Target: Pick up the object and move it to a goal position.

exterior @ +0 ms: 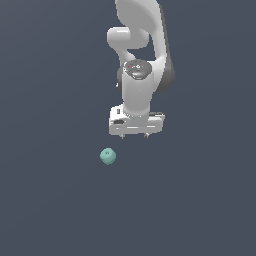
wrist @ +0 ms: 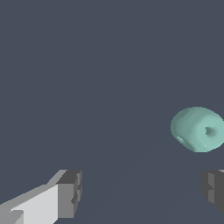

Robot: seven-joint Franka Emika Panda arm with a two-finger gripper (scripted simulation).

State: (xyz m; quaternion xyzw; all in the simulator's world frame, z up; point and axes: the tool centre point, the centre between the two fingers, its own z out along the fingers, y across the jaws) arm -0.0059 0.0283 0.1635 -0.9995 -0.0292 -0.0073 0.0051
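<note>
Smooth, faintly glossy teal ball (exterior: 108,156); matt white, plastic-looking pincer (exterior: 135,135).

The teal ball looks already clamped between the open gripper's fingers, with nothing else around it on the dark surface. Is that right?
Not quite. The teal ball is not between the fingers; it lies free, apart from them and off to one side of the open gripper, as the wrist view shows. The exterior view agrees: the ball sits on the dark surface away from the gripper. The rest stands.

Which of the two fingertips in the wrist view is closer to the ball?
The dark fingertip at the picture's edge, directly beside the teal ball. The other fingertip, on the white finger, sits far across the open gap. Neither touches it.
</note>
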